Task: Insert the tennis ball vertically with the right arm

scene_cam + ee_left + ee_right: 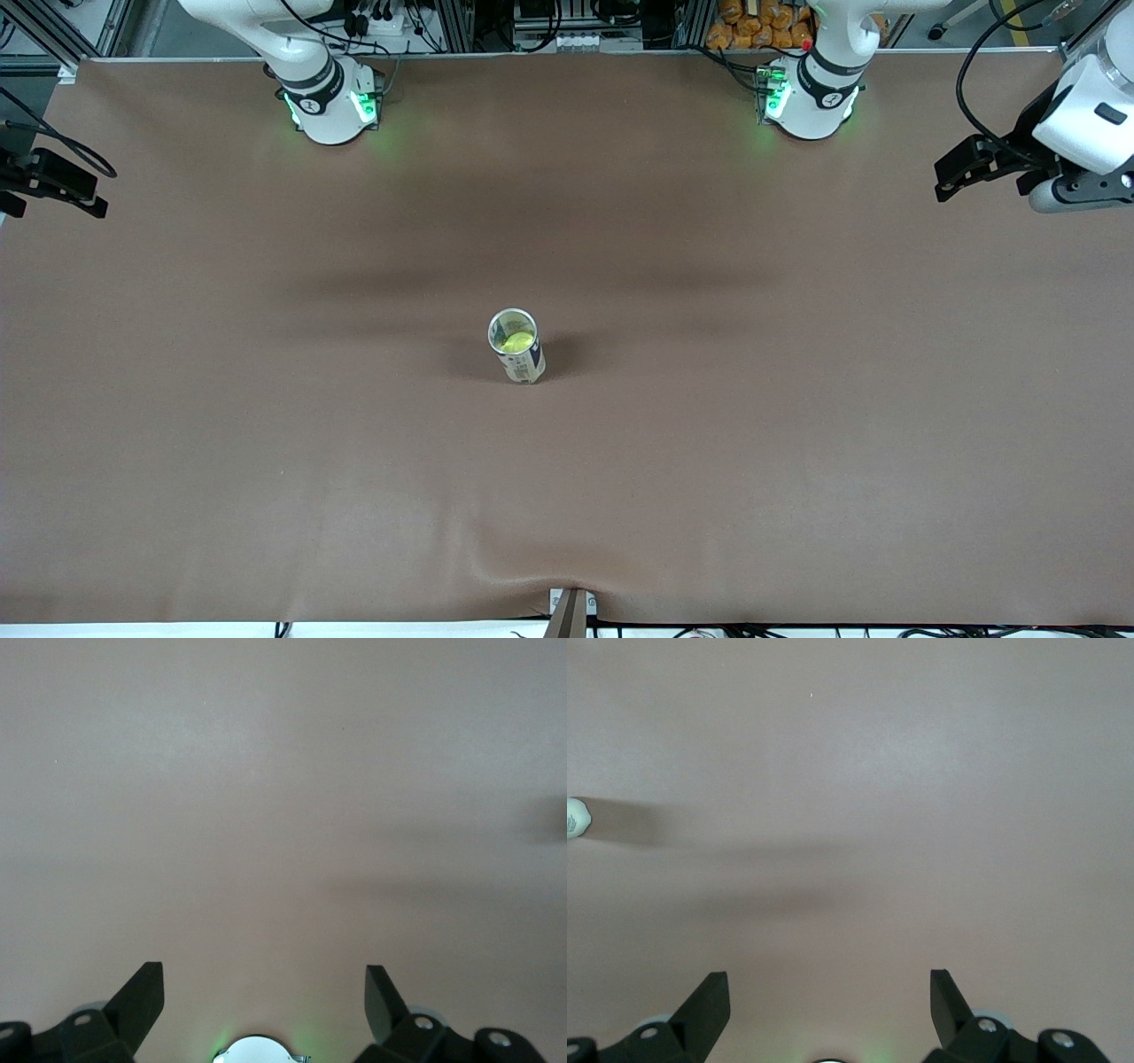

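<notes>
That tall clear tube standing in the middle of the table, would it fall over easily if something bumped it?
Probably yes. The tube stands upright on a narrow base and is tall for its width, so a sideways nudge near the rim would likely tip it. Once down, its round wall would probably let it roll. The tennis ball seen inside may steady it slightly.

You see a clear tube (516,346) standing upright mid-table, label on its side, open-topped, yellow-green tennis ball (517,340) sitting inside it.
</notes>
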`<state>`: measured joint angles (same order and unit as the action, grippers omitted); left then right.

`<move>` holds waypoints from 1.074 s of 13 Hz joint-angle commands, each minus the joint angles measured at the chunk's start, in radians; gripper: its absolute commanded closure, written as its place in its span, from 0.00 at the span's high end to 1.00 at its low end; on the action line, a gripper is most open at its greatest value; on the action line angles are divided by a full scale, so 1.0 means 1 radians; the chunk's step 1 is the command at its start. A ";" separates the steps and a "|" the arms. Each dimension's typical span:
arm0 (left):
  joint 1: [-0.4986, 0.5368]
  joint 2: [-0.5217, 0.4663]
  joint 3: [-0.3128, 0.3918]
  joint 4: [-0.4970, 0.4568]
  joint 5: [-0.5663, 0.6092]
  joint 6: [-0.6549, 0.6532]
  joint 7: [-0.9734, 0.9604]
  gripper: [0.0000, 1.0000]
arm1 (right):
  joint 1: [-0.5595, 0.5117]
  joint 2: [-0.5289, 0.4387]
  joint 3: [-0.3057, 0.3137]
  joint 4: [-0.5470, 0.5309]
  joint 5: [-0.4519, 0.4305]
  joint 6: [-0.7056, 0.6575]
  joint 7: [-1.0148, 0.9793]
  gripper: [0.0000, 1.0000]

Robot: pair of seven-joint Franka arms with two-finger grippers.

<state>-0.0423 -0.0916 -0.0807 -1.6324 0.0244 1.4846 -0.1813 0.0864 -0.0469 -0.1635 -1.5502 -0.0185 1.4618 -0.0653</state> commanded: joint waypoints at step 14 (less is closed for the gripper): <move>-0.007 0.055 -0.001 0.060 -0.038 -0.015 0.023 1.00 | -0.014 -0.019 0.010 -0.016 -0.009 0.006 -0.010 1.00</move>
<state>-0.0540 -0.0417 -0.0839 -1.5835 0.0055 1.4842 -0.1803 0.0863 -0.0469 -0.1636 -1.5505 -0.0185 1.4618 -0.0654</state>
